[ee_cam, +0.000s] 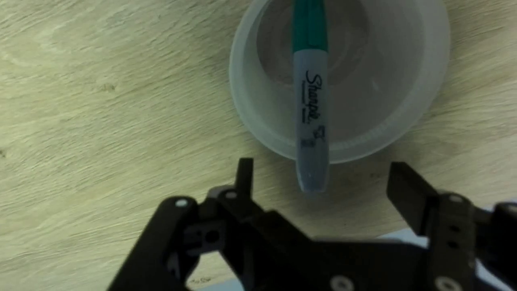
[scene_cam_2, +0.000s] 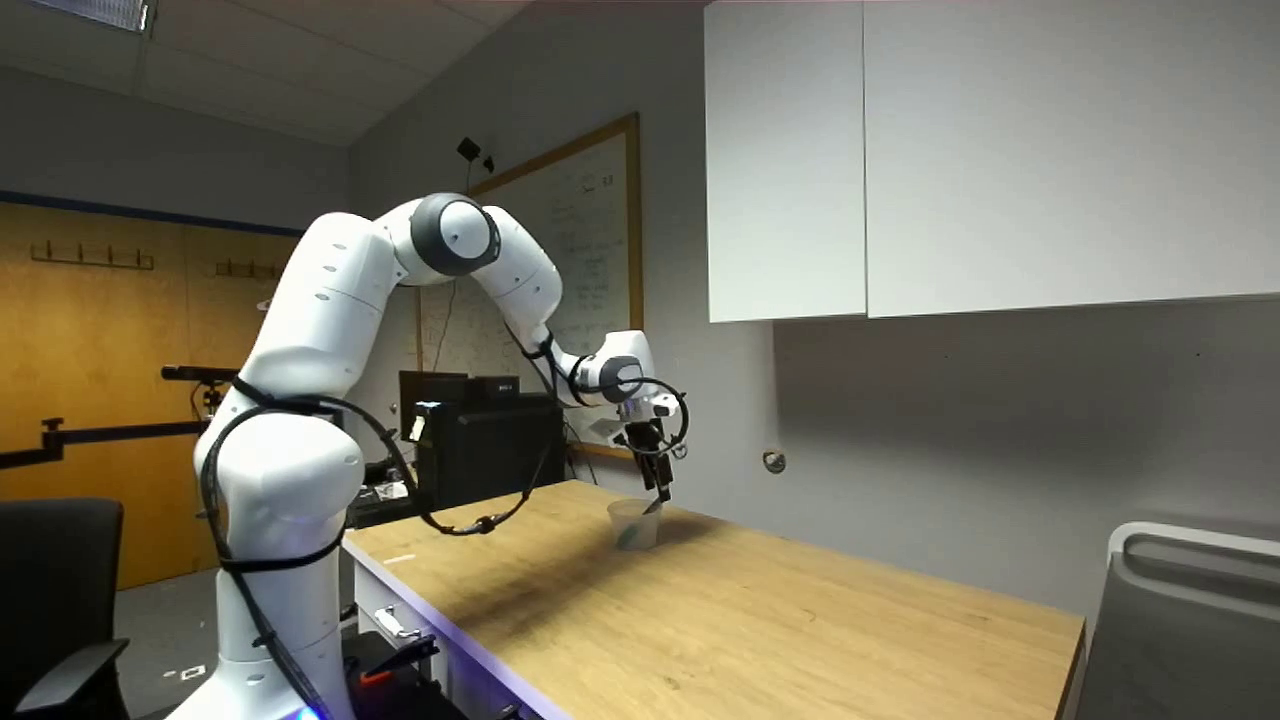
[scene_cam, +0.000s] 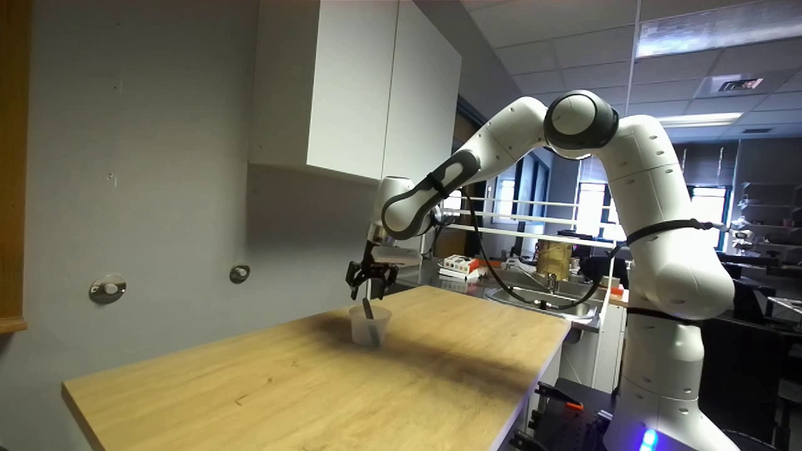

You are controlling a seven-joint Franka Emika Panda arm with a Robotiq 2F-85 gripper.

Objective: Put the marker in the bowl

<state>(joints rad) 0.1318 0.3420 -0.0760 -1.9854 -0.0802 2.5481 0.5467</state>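
Note:
The bowl is a small translucent white cup [scene_cam: 359, 330] standing upright on the wooden tabletop; it also shows in an exterior view [scene_cam_2: 627, 520] and in the wrist view [ee_cam: 248, 97]. The marker [ee_cam: 311, 101] has a grey barrel and a green end. It leans inside the bowl, green end down, with its grey end sticking out over the rim. Its dark upper end shows in both exterior views [scene_cam: 368, 309] [scene_cam_2: 653, 506]. My gripper [ee_cam: 321, 162] is open just above the marker's upper end, fingers apart on either side and not touching it. It also shows in both exterior views [scene_cam: 368, 294] [scene_cam_2: 663, 494].
The wooden tabletop [scene_cam: 269, 394] runs along a grey wall. A white wall cabinet [scene_cam: 351, 94] hangs above the back edge near the arm. A sink [scene_cam: 545, 302] lies beyond the far end. A grey panel [scene_cam_2: 1180, 630] stands past the other end.

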